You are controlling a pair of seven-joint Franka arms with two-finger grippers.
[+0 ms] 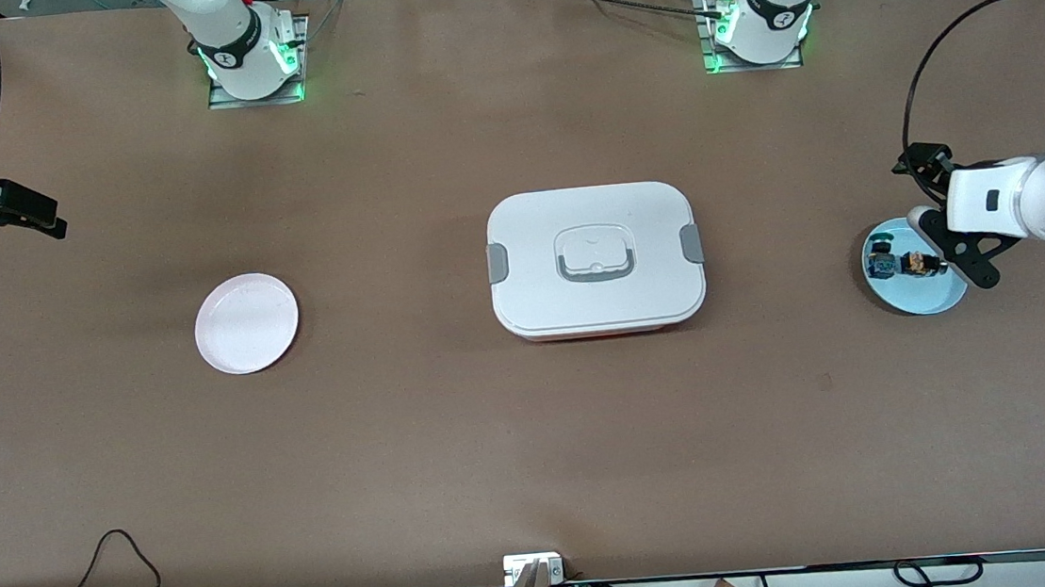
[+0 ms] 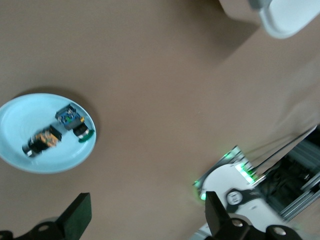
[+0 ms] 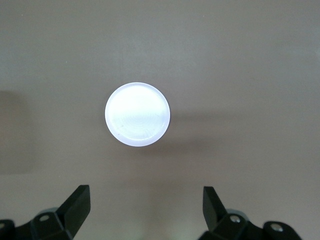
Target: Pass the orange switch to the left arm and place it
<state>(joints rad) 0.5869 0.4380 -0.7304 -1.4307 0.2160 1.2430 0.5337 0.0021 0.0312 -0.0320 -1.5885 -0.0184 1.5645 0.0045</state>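
Note:
The orange switch [image 1: 919,264] [image 2: 42,141] lies on its side in a light blue plate [image 1: 920,298] [image 2: 20,117] at the left arm's end of the table, beside a blue-bodied switch with a green cap [image 1: 881,259] [image 2: 73,121]. My left gripper [image 1: 935,203] [image 2: 148,215] hangs open and empty over the plate's edge. The white box [image 1: 595,259] [image 2: 287,17] sits lidded mid-table. Far toward the right arm's end, my right gripper [image 1: 24,212] [image 3: 146,207] hovers open, holding nothing.
A white round plate [image 1: 246,322] [image 3: 137,114] lies toward the right arm's end, between the box and the right gripper. Both arm bases [image 1: 251,57] [image 1: 759,22] stand along the table's edge farthest from the front camera. Cables run along the nearest edge.

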